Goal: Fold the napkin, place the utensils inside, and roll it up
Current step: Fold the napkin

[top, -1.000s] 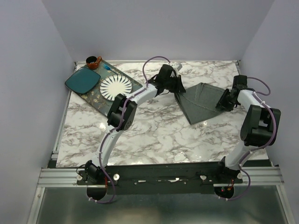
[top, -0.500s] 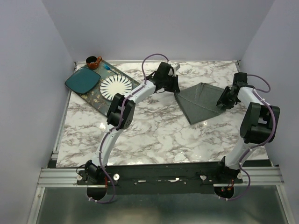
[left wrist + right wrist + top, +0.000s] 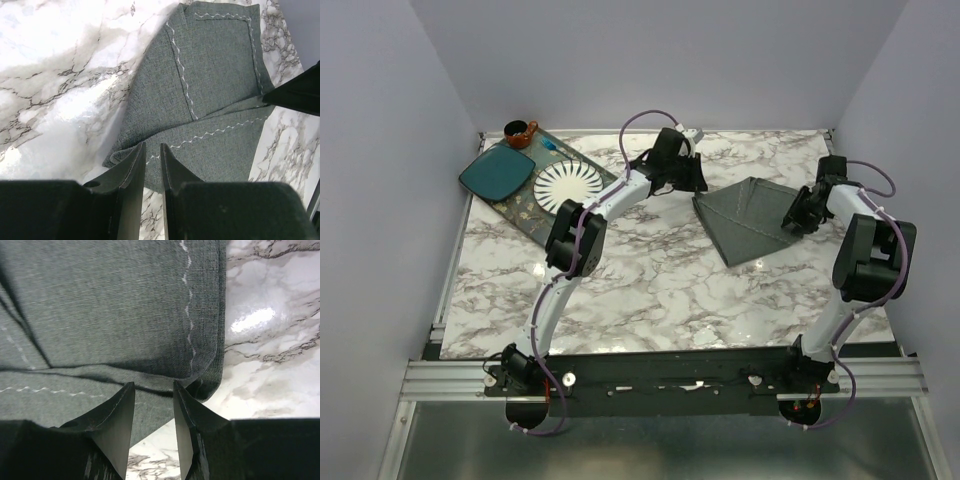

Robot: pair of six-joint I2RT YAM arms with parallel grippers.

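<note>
Dark grey stitched cloth napkin [image 3: 748, 220] lies folded between both grippers. Jaws of left gripper [image 3: 152, 146] narrowly apart, just off its corner; those of right gripper [image 3: 153, 385] apart, astride its hem. Judged soft, light, limp; pinch at corners.

Lab booth: bare lilac walls [image 3: 670, 60], aluminium frame [image 3: 450, 378].

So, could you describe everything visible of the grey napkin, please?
The napkin is a dark grey woven cloth with white zigzag stitching along its hems. Folded into overlapping layers, it lies on the marble table, right of the middle. The left claw is at its left corner, the right claw at its right edge; neither grips it. Nothing lies on it.
</note>
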